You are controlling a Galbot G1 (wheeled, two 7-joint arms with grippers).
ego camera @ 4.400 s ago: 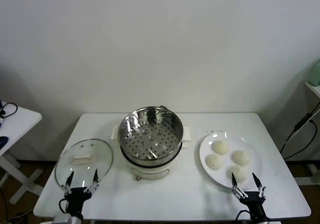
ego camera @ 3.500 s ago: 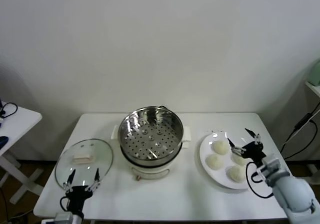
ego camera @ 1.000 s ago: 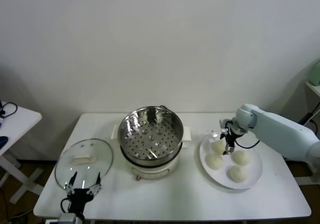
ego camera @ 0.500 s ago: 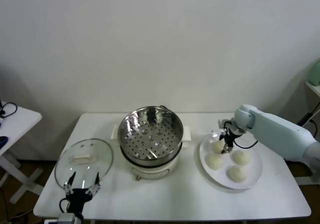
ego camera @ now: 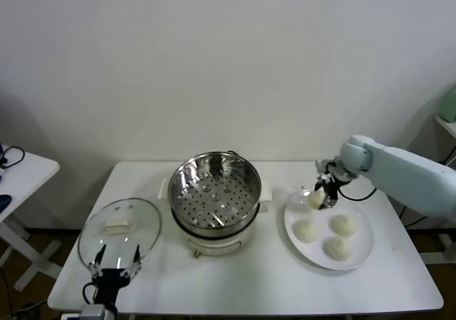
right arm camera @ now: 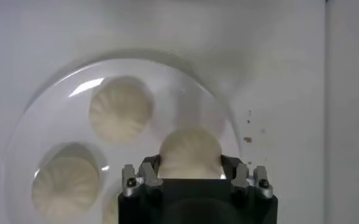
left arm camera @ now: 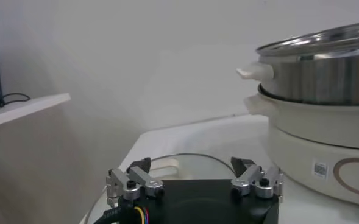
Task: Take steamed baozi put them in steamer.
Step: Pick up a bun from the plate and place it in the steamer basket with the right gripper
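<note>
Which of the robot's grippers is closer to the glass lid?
Left. The left gripper hovers at the glass lid's near edge; the right gripper holds a baozi above the plate.

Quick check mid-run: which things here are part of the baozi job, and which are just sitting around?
In the job:
- held baozi, in the right gripper, above the plate
- three baozi on the plate
- steamer, empty

Lying about:
- plate
- glass lid
- side table
- left gripper, open, parked by the lid

My right tool (right arm camera: pixel 190 173) hides the near half of the baozi (right arm camera: pixel 189 152) I grip; another baozi (right arm camera: pixel 110 210) is cut off at the frame's edge.
</note>
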